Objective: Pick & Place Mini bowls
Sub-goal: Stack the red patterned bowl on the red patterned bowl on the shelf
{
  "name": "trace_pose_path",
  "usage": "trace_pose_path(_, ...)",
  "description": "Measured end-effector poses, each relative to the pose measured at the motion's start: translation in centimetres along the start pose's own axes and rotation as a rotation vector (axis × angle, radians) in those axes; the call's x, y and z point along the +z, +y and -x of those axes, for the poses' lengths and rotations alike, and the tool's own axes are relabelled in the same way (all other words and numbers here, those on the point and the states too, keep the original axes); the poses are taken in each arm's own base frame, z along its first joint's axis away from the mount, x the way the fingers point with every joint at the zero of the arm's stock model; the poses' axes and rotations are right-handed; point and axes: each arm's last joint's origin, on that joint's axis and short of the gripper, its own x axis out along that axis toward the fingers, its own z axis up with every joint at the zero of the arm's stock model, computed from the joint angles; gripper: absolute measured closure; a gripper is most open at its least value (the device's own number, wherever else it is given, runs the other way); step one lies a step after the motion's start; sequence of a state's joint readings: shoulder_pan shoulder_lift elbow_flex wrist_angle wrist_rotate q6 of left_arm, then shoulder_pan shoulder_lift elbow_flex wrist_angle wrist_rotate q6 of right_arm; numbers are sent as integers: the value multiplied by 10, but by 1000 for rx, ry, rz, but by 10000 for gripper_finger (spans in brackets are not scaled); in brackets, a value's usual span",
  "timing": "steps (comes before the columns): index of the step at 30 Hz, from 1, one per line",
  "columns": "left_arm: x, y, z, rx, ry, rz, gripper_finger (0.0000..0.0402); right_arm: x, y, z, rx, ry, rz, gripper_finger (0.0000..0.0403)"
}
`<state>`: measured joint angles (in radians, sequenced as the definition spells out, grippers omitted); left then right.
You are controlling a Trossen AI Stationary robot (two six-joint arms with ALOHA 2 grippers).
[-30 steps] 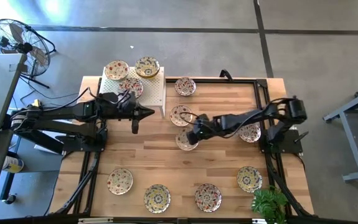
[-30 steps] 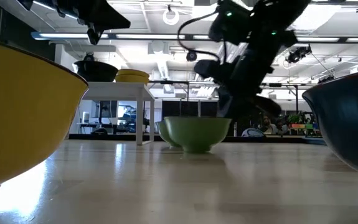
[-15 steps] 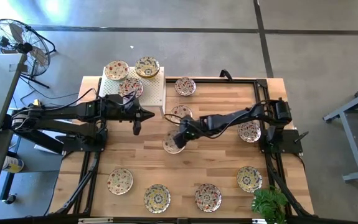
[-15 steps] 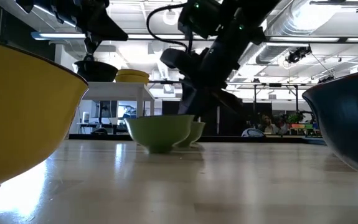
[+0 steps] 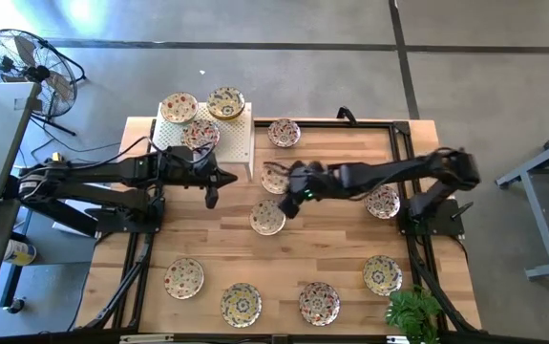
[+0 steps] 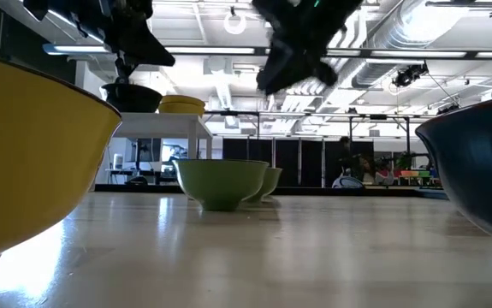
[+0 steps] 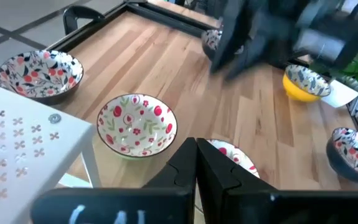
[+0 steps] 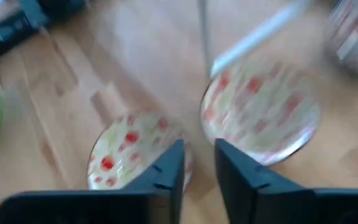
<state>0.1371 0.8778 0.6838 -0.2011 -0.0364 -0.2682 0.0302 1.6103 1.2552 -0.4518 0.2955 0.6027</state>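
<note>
Several mini bowls with floral patterns lie about the wooden table (image 5: 341, 239). One mini bowl (image 5: 267, 217) rests on its base at the table's middle. My right gripper (image 5: 288, 204) hangs open above its right rim, touching nothing; in the right wrist view that gripper (image 8: 198, 165) looks down on this bowl (image 8: 135, 149) and a second one (image 8: 259, 112). The second bowl (image 5: 274, 177) sits just beyond. My left gripper (image 5: 230, 178) hovers shut beside the white stand (image 5: 236, 143), its fingers (image 7: 196, 163) closed on nothing.
Four bowls (image 5: 200, 134) sit on the white stand at the far left. More bowls lie at the far edge (image 5: 284, 132), at the right (image 5: 383, 203) and in a row along the near edge (image 5: 241, 305). A plant (image 5: 412, 313) stands at the near right corner.
My right gripper has slid a bowl a short way toward the table's left edge, let go of it and risen well clear, rolling as it went. The bowl now rests on the table where it was left. My left gripper has sunk a little.
</note>
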Motion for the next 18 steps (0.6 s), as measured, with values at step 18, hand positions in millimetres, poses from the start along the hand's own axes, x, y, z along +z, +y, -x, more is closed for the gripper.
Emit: trace_pose_path(18, -10, -23, -10, 14, 26, -34, 401, -48, -81, 79, 223, -487, 48, 400)
